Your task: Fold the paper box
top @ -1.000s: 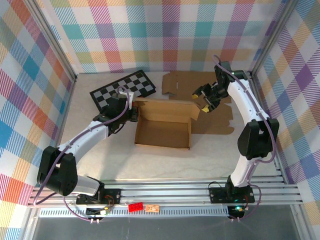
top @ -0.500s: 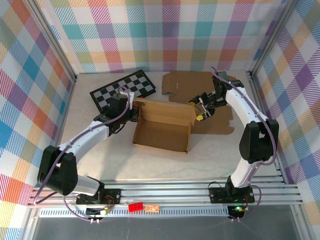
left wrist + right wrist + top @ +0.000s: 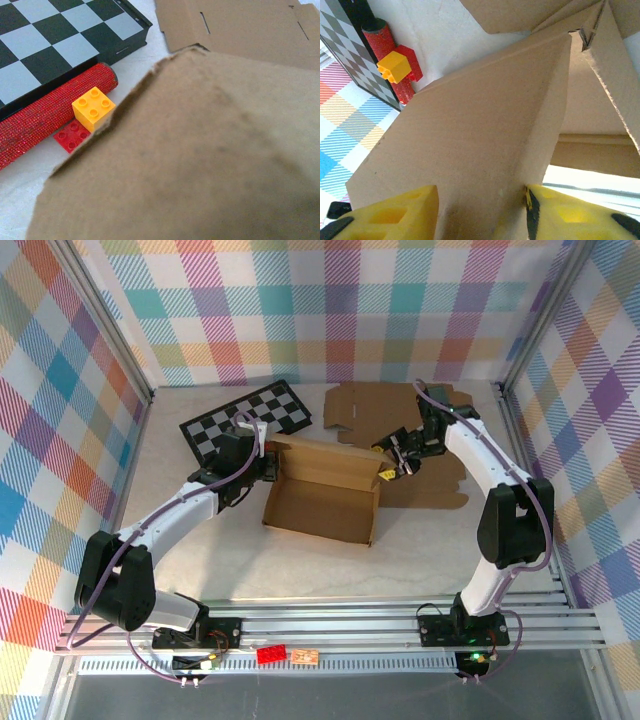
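- The paper box point(image 3: 322, 498) is sitting mid-worktop point(image 3: 300, 570), between the two arms.
- A chessboard point(image 3: 248, 417) is lying behind it to the left, and a flat cardboard sheet point(image 3: 360, 405) behind it to the right.
- A roll point(image 3: 50, 117) is lying along the chessboard's edge, with a block point(image 3: 93, 108) sitting on a flat plate point(image 3: 70, 137) just beside it.
- The left claw point(image 3: 264, 468) is meeting the box's left rear corner.
- The right claw point(image 3: 384, 462) is straddling its right rear corner.

Bright, even light, soft shadows; the paper box point(image 3: 200, 150) blurs up close in the left wrist view.
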You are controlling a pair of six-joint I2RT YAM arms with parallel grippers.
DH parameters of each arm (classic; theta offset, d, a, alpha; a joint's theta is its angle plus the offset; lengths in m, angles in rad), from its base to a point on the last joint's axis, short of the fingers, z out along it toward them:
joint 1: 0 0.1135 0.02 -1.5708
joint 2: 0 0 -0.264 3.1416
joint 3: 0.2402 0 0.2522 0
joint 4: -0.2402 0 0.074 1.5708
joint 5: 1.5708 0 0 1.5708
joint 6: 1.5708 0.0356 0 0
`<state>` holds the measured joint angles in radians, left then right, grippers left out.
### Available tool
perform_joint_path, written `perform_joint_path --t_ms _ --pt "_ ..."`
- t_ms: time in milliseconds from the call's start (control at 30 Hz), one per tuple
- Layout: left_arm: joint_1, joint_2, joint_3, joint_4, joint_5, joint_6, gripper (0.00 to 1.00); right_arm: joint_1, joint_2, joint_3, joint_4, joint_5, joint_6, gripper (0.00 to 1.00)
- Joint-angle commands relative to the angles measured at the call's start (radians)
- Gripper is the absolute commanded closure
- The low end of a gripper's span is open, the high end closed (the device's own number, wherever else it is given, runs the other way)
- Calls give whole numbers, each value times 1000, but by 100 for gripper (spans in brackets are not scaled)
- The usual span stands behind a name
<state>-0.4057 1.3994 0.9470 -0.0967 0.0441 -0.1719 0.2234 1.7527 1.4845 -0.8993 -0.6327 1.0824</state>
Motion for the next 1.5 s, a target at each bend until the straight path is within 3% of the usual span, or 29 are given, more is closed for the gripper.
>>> perform_joint_path --t_ms 0,300,967,1233,1467 --pt "-24 -3 -2 52 39 -29 99 16 -32 -33 39 -4 17 54" --pt "-24 -44 -46 48 74 -128 84 57 -98 -99 84 124 -19 61" --pt "-23 -202 -239 -54 100 -279 80 168 -188 -221 110 341 -147 66" --pt "-26 -272 -235 -158 110 -336 58 177 -194 -244 126 358 -147 67" --pt "-36 -379 -224 -315 139 -422 54 181 -193 -242 123 363 -147 67"
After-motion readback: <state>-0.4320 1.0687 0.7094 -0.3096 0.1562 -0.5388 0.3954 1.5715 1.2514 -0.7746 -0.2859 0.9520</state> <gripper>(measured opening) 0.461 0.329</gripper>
